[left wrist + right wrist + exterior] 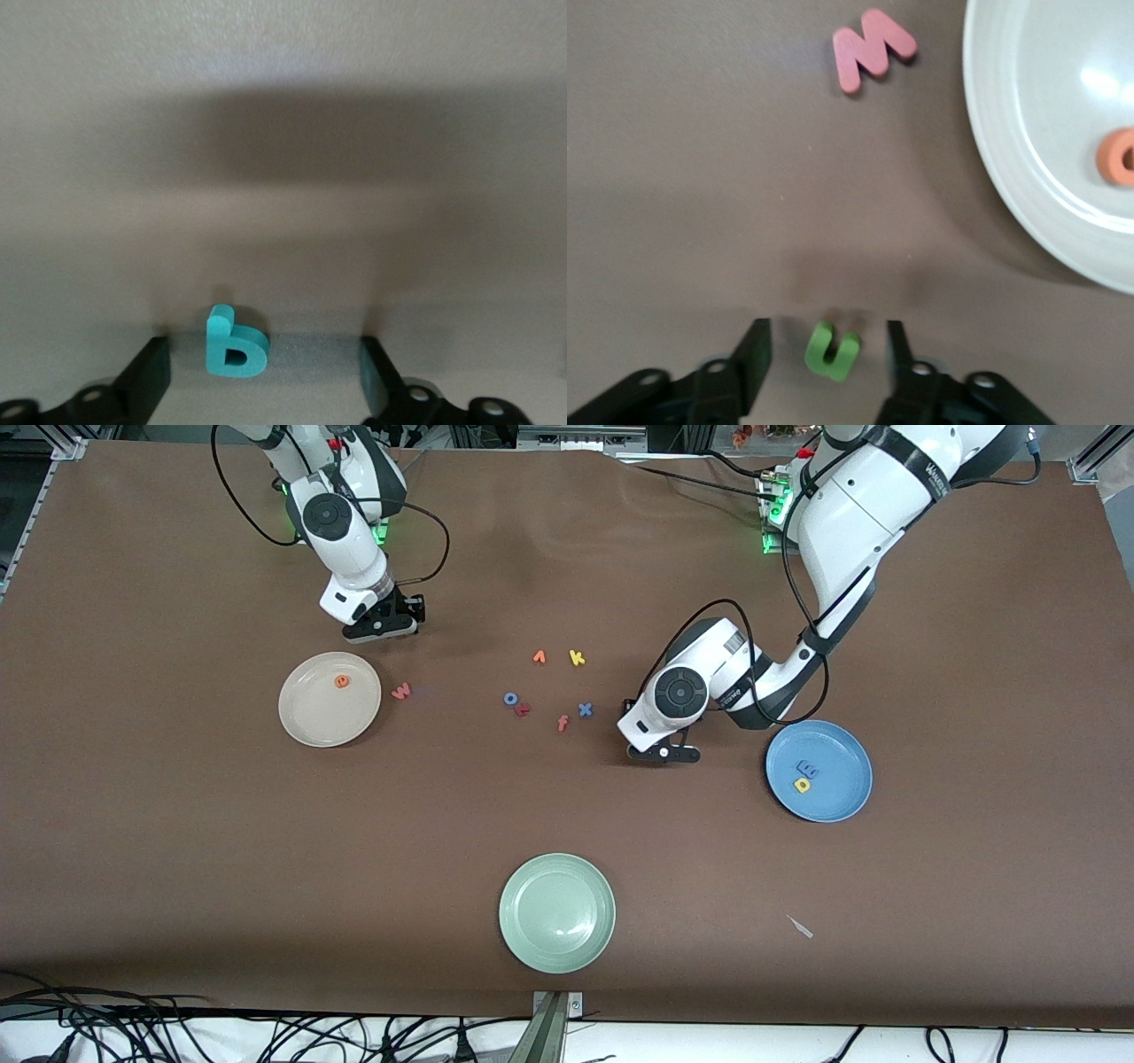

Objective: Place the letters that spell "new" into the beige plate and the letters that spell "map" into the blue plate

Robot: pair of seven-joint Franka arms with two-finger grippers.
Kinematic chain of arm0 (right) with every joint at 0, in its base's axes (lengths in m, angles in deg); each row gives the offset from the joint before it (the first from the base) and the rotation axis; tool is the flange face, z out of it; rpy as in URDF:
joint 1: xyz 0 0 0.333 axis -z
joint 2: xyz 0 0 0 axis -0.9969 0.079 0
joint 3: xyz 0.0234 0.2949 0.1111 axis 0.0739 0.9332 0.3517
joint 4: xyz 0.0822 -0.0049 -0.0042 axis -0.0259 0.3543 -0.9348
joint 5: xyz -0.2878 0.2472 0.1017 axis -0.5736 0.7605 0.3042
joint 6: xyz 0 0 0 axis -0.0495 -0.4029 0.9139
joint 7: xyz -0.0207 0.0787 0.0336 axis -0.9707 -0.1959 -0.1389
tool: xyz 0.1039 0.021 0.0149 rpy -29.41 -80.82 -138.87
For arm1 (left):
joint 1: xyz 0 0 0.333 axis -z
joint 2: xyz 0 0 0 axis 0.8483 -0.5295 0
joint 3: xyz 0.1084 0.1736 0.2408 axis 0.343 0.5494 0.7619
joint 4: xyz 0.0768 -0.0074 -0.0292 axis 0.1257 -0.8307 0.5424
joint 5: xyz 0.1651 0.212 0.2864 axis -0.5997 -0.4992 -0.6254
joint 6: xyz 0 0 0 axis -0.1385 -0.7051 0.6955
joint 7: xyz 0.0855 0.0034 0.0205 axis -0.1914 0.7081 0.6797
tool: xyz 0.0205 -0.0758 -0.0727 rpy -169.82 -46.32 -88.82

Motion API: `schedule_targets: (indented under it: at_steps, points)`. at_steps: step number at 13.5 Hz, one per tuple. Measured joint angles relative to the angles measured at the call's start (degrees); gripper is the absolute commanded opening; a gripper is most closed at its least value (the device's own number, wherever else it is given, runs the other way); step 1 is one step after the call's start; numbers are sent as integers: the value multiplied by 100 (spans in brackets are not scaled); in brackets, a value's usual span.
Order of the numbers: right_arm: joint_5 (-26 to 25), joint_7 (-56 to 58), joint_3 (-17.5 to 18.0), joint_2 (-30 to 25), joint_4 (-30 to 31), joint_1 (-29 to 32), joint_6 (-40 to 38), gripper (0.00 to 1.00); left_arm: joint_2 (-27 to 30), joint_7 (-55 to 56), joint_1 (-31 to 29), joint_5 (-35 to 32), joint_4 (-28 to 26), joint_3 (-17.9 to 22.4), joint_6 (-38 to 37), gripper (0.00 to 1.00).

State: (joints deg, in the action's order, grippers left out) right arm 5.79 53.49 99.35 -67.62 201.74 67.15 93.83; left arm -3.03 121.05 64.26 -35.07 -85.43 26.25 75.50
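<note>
My right gripper (381, 625) (824, 367) is open, its fingers on either side of the green n (833, 350) without touching it. The beige plate (306, 722) (992, 159), beside this gripper and nearer the front camera, holds the orange e (341, 682) (1121, 157). The pinkish-red w (401, 690) (873, 49) lies on the table beside that plate. My left gripper (663, 755) (264, 385) is open around the teal letter (235, 345), which lies flat close to one finger. The blue plate (842, 744) holds the blue m (807, 768) and the yellow letter (803, 785).
Loose letters lie mid-table: an orange v (539, 657), yellow k (577, 658), blue o (511, 698), a red letter (523, 709), pink f (563, 724) and blue x (585, 709). A pale green plate (557, 948) sits near the front edge, with a small pale scrap (800, 926) toward the left arm's end.
</note>
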Motion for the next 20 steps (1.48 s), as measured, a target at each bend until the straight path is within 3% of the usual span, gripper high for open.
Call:
schedule_targets:
  at_steps: [4,9,14,16,20]
  points:
    - [0,-178,0,-328,106,2,-395,65,58,-458,-106,-1,-4,-6,-92,0]
    - [0,-292,-1,-303,126,4,-340,65,79,-656,-368,-2,-15,-27,-204,0]
    - [0,-393,0,195,170,5,326,60,394,-1235,-834,-19,45,-5,-961,0]
    - [0,-401,1,269,166,4,383,51,654,-1608,-1098,-19,68,-10,-1194,0]
    - [0,-407,-4,259,162,9,388,23,1082,-2378,-1609,-19,113,0,-1663,0]
